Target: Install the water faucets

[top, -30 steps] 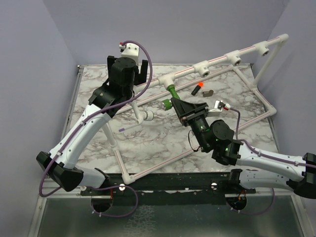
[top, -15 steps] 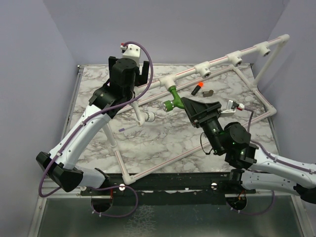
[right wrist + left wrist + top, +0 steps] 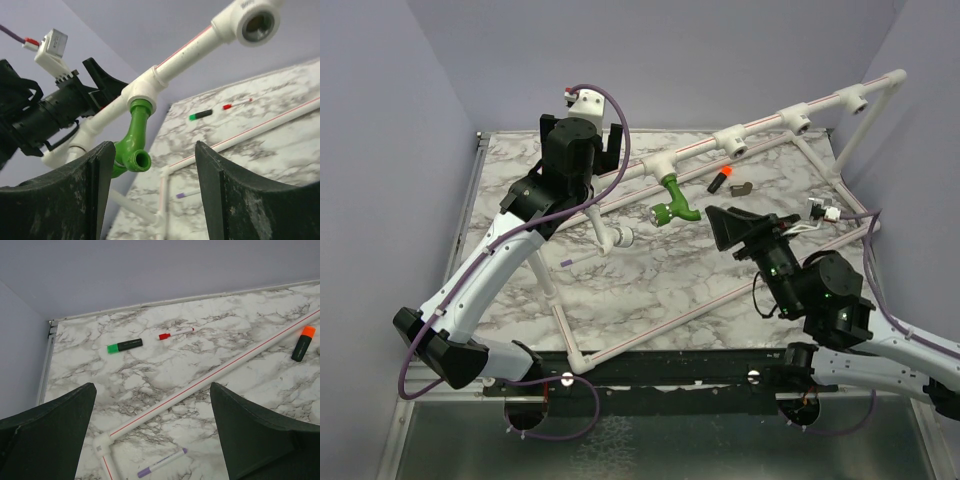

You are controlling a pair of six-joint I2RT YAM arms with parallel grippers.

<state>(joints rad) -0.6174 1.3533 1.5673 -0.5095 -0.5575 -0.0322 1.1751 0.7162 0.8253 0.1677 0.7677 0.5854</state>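
Right gripper (image 3: pixel 717 228) now off faucet (image 3: pixel 136 125); its mouth wrist-view only

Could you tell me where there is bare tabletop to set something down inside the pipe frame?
Bare marble lies between the purple pen and the near diagonal pipe. It is crowded around the green faucet, the orange marker and the open right gripper.
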